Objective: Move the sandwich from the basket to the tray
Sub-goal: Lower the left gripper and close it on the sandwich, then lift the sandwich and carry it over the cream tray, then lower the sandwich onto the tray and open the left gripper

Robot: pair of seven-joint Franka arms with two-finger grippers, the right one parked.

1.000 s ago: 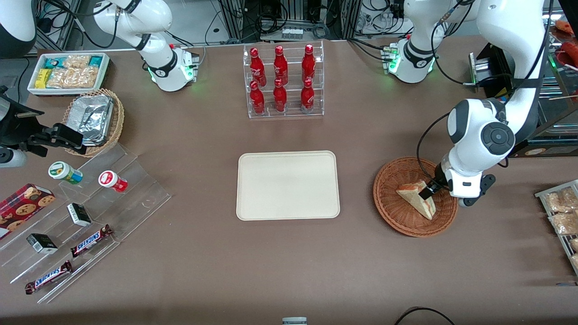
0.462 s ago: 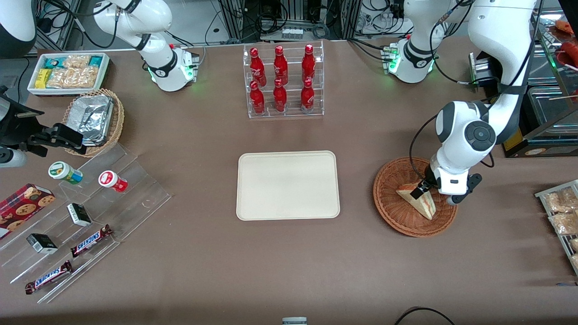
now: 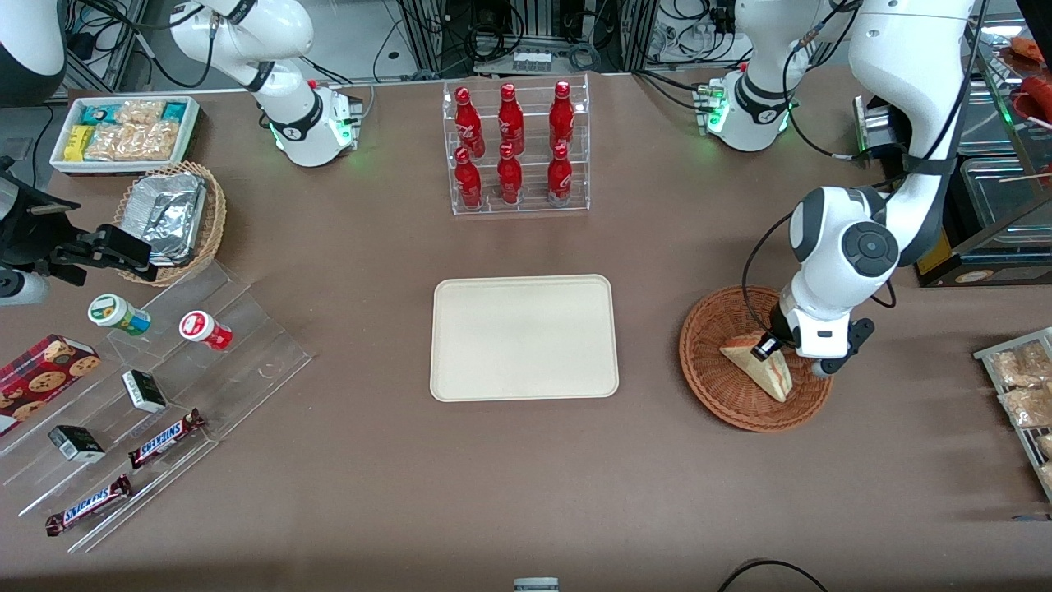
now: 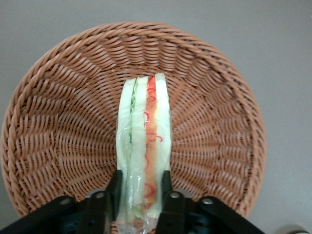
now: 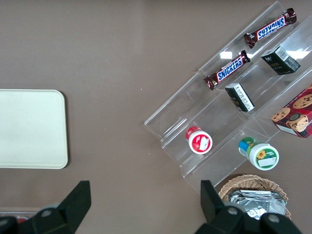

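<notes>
One wrapped sandwich (image 4: 144, 146) between tool (image 4: 141, 187) fingers

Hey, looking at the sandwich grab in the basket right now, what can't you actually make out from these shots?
- Front view: the gripper sits at the sandwich in the basket, but the wrist body hides the finger contact.
- Left wrist view: fingers flank the sandwich; the frame edge cuts off its near end.
- It hasn't lifted off the basket yet.
</notes>
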